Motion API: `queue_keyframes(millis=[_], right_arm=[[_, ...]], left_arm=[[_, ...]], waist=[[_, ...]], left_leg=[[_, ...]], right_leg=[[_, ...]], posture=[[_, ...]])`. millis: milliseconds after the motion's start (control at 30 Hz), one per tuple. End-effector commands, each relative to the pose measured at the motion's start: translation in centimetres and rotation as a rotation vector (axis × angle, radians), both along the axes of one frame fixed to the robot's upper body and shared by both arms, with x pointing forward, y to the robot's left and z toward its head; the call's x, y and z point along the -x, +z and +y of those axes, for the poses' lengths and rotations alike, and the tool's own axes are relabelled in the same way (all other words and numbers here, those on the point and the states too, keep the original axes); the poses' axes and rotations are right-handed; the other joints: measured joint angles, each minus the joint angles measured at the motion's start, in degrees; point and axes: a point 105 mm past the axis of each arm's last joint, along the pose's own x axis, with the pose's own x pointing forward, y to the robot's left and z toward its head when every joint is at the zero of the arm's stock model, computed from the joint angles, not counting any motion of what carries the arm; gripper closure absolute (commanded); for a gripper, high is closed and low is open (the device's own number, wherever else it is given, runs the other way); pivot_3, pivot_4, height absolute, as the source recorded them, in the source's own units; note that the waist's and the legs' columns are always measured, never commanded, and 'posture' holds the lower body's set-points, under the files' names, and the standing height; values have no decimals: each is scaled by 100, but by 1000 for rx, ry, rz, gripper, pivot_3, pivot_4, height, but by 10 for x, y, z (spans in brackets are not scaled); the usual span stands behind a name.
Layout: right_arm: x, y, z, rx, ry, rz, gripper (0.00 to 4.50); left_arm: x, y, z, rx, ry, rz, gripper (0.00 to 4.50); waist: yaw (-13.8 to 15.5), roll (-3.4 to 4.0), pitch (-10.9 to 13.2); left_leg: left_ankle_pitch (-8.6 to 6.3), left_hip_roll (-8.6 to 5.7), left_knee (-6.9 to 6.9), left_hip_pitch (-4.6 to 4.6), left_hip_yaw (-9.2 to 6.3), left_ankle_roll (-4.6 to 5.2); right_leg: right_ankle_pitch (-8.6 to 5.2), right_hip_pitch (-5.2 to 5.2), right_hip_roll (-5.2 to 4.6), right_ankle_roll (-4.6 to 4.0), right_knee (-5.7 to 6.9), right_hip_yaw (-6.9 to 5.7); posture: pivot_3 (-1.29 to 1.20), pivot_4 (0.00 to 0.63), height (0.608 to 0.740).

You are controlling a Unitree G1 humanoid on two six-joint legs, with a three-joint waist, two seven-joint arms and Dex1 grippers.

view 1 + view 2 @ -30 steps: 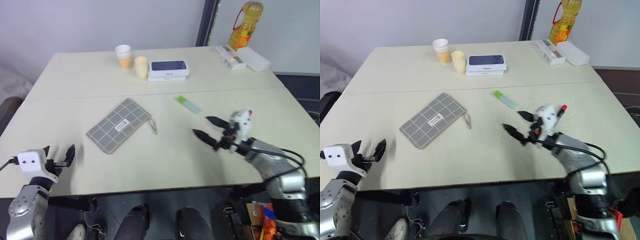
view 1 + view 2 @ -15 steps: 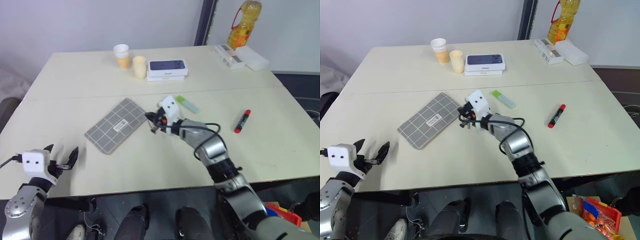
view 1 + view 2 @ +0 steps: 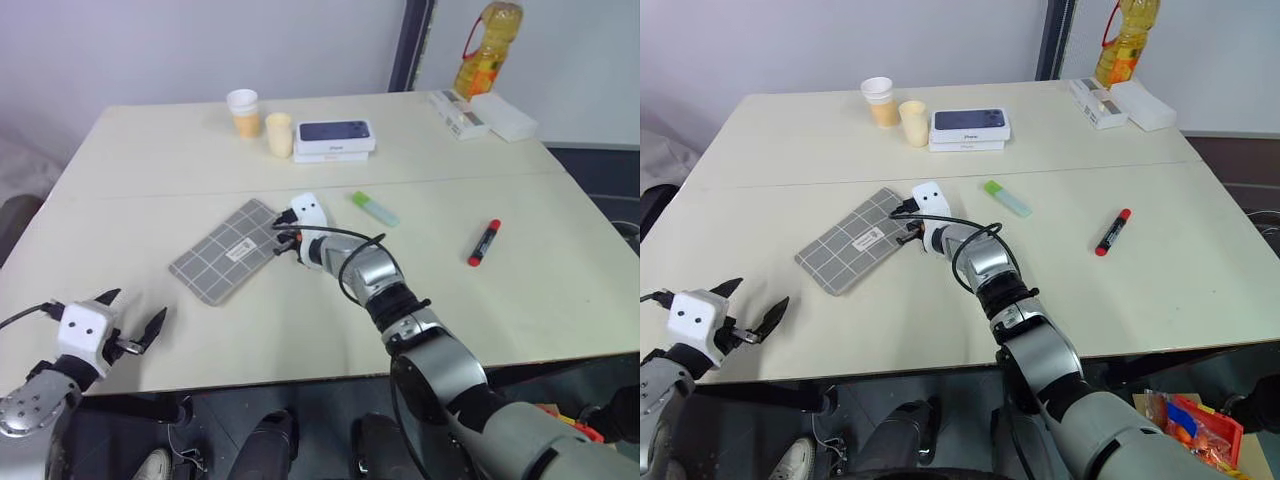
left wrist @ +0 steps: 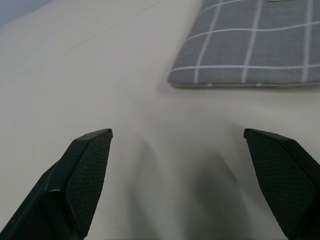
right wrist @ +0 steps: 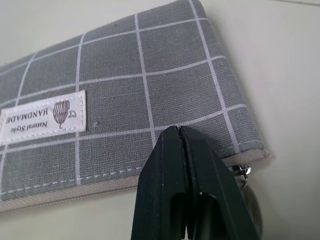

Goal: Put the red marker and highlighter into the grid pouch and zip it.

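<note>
On pale surface point(image 3: 150, 150), grid pouch point(image 3: 236, 250) w/ label "Natural Style HANDMADE", right claw point(image 5: 184, 131) clenched at its zip corner, left claw point(image 4: 187, 145) spread wide, highlighter point(image 3: 375, 209) & red marker point(image 3: 484, 242) off to the right.

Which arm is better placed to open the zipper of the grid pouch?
The right. Its pincer is shut at the grid pouch's zipper end, while the left pincer hangs open near the table edge.

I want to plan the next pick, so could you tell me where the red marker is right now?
In the left eye view the red marker lies untouched on the right side of the table, right of the highlighter and well away from the grid pouch.
</note>
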Motion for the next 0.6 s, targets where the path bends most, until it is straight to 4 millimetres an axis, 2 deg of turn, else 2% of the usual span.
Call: queue_keyframes(millis=[33,233,367,467,600], right_arm=[[-1,4,2,-22,-10,11,4459],[3,5,10,-31,7,-5,4459],[3,6,11,-32,8,-11,4459],[5,6,13,-38,8,-12,4500],[5,6,13,-42,3,-14,4500]], left_arm=[[-9,7,-16,-131,-125,-43,0],[-41,6,-42,-345,-315,-160,0],[-53,5,-53,-376,-401,-211,0],[-59,6,-61,-403,-470,-249,862],[-62,4,-62,-399,-504,-251,2976]], waist=[[8,0,0],[-5,3,-1],[-24,1,-2],[-28,1,-3],[-78,1,-3]], left_leg=[[1,0,0,0,0,-1],[6,0,-7,3,-2,-8],[14,-2,-43,19,3,-17],[18,1,-52,18,3,-24],[20,0,-53,18,3,-27]], right_leg=[[0,0,0,-1,0,0],[4,-3,4,0,3,1],[4,-6,4,1,4,8],[4,-6,8,1,8,17],[5,-5,8,2,10,20]], posture=[[0,150,740],[0,150,740],[0,150,740],[0,150,740],[0,150,740]])
